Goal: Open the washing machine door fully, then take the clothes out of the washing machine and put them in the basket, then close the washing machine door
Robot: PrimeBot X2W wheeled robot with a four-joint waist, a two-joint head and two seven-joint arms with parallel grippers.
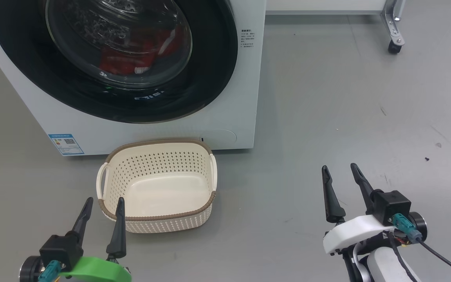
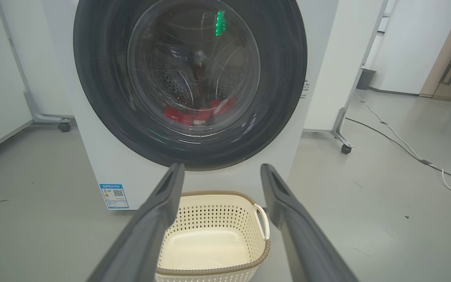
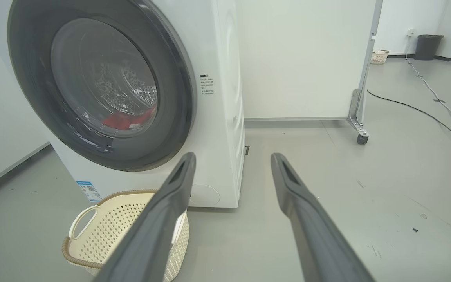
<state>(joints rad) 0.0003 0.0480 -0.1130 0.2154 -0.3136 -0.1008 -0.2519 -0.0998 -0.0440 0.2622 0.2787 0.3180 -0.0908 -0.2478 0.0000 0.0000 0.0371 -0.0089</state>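
Ahead of and above both arms, the washing machine door (image 1: 118, 47) lies closed against the front of the washing machine (image 1: 245, 78), so opening it is the first step you have to make. Your left end effector (image 1: 105, 199) hangs low with its two fingers spread wide and nothing between them, almost square under the door's centre and just short of the basket (image 1: 159, 141). Your right end effector (image 1: 338, 166) is likewise spread and empty, standing off past the machine's right front corner, so it looks the nearer one to the door's right rim. The door is round, with no long axis to line up on, and you cannot tell from these views where its catch or hinge sits. The clothes (image 1: 131, 58) show as a red heap behind the glass, at the bottom of the drum. The basket stands empty on the grey floor (image 1: 327, 98), close against the machine's foot, right of the blue label (image 1: 65, 144), its longer side running across the machine's front; a swinging door passes above it, I judge. Off to the right stand a wheeled frame (image 1: 394, 43), a loose cable (image 3: 425, 113) and a dark bin (image 3: 428, 46), all well apart from the work.
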